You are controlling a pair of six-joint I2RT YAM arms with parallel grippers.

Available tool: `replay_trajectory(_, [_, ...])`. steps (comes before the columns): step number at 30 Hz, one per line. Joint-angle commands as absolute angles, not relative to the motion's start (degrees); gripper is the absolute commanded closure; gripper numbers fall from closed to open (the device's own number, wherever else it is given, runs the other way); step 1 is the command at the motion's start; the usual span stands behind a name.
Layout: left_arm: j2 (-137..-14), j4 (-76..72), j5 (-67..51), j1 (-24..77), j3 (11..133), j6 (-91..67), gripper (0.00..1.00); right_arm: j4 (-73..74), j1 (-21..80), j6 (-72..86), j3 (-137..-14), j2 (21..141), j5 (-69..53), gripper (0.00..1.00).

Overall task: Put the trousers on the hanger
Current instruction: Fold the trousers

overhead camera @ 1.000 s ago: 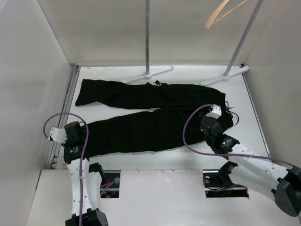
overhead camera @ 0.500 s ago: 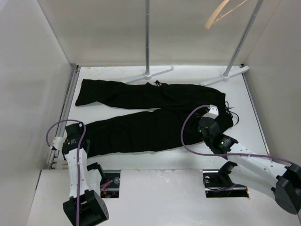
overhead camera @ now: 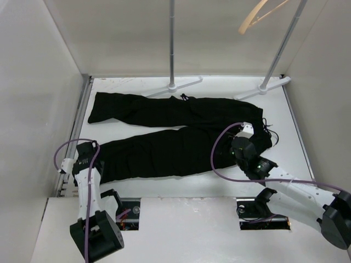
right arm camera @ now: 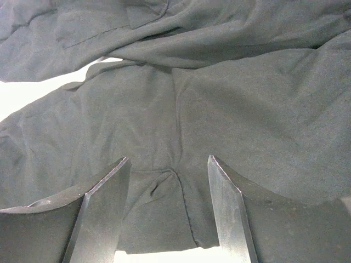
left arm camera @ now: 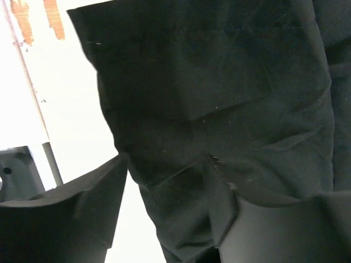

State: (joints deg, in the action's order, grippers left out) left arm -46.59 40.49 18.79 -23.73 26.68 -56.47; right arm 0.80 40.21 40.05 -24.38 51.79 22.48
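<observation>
The black trousers (overhead camera: 175, 131) lie flat on the white table, waist at the right, both legs running left. The tan wooden hanger (overhead camera: 258, 15) hangs high at the back right on the rack. My left gripper (overhead camera: 86, 159) is open at the cuff end of the near leg; in the left wrist view its jaws straddle the cuff fabric (left arm camera: 175, 181). My right gripper (overhead camera: 241, 147) is open over the waist end; in the right wrist view its jaws straddle a fold of the trousers (right arm camera: 170, 192) at the near edge.
Two white rack poles (overhead camera: 171, 44) (overhead camera: 279, 49) rise from feet at the back of the table. White walls close in the left, right and back. A purple cable loops by each wrist. The table's near edge (overhead camera: 181, 192) lies just below the trousers.
My left arm has drawn back and lowered at the near leg's cuff. My right gripper has barely moved and still hovers above the waist.
</observation>
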Motion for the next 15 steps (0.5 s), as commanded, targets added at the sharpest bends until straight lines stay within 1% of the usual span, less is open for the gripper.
replay_trajectory(1, [-49.2, 38.7, 20.2, -22.7, 25.8, -57.9, 0.52, -2.4, 40.6, 39.7, -25.0, 50.7, 22.4, 0.35])
replay_trajectory(2, [-50.6, 37.6, 20.6, -22.5, 25.4, -58.4, 0.56, -2.4, 40.6, 39.8, -25.0, 50.6, 22.4, 0.35])
replay_trajectory(4, [-52.4, 36.0, 20.3, -22.5, 24.4, -58.8, 0.59, -2.4, 40.6, 40.0, -24.9, 50.5, 22.5, 0.34])
replay_trajectory(7, [-52.7, 34.2, 20.6, -22.3, 23.0, -59.6, 0.6, -2.2, 40.2, 40.3, -24.4, 49.7, 22.9, 0.32])
replay_trajectory(8, [-52.7, 33.1, 20.7, -22.8, 22.5, -59.7, 0.62, -2.2, 39.9, 40.4, -24.3, 49.1, 22.9, 0.31])
replay_trajectory(12, [-51.7, 26.5, 19.0, -24.4, 21.1, -58.4, 0.84, -1.8, 37.3, 41.7, -22.9, 46.6, 23.0, 0.3])
replay_trajectory(13, [-50.9, 24.8, 18.5, -24.4, 21.3, -58.0, 0.88, -1.8, 36.4, 42.3, -22.3, 45.7, 23.0, 0.3])
replay_trajectory(15, [-49.7, 22.9, 19.0, -23.7, 23.5, -57.2, 0.92, -1.2, 33.6, 43.4, -21.2, 43.7, 23.5, 0.3])
